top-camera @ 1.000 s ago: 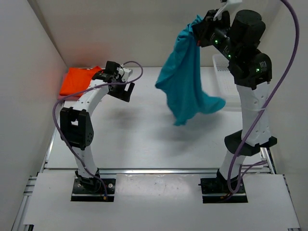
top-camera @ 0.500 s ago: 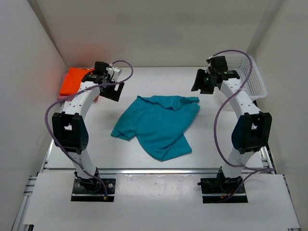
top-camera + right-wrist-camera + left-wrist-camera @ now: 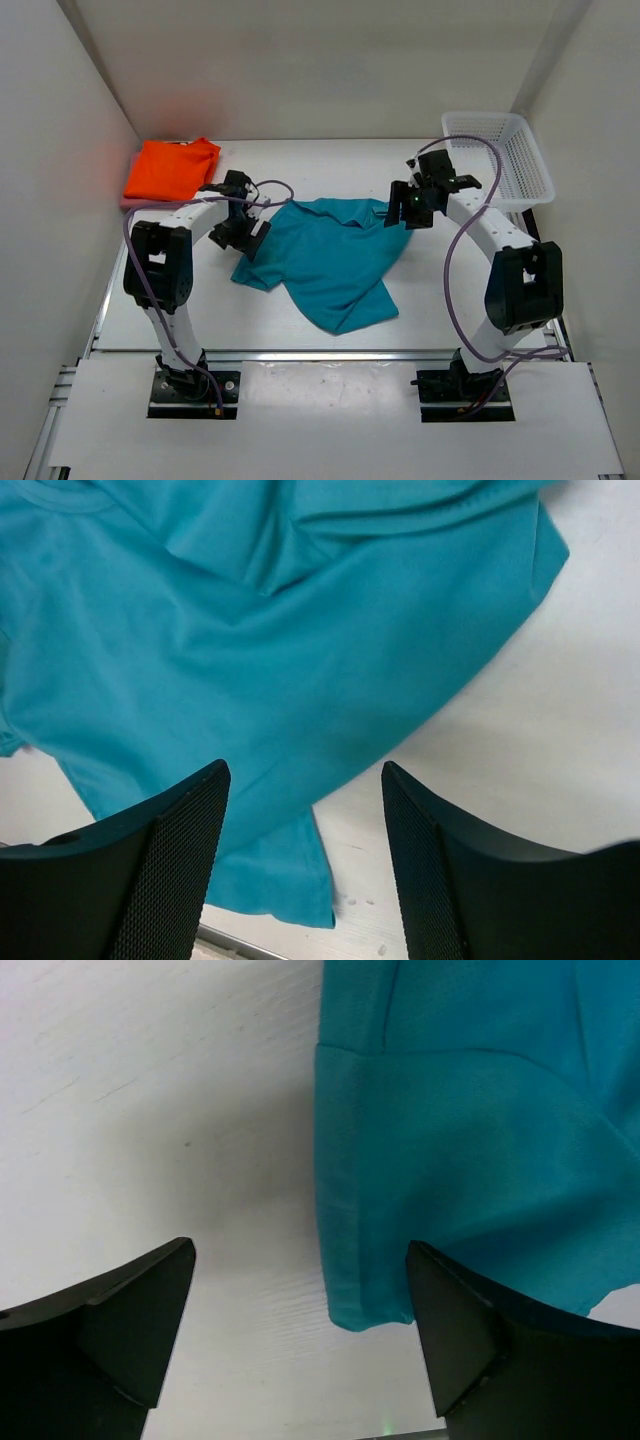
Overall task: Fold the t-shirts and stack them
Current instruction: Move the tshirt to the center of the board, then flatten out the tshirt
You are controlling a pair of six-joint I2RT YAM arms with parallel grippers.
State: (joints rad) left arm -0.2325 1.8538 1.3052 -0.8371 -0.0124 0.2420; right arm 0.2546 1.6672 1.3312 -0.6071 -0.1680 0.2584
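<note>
The teal t-shirt (image 3: 330, 262) lies rumpled on the middle of the table (image 3: 300, 165), one corner doubled over near its far edge, so it needs spreading flat before any fold; the orange t-shirt (image 3: 172, 166) sits folded in the far left corner, well apart, where it appears to mark the stack location; a pink strip (image 3: 130, 201) shows under its near edge, possibly another shirt, but this cannot be confirmed. The left gripper (image 3: 245, 233) hangs low over the teal shirt's left edge with its jaws spread wide and empty; the left wrist view shows a hemmed edge lying between the fingers (image 3: 130, 1330), a position suited to pinching that edge. The right gripper (image 3: 408, 208) stands over the far right corner of the cloth, jaws apart and holding nothing; fabric lies flat beneath its fingers (image 3: 180, 860). The white basket (image 3: 505, 155) stands in the far right corner, with no cloth visible inside.
</note>
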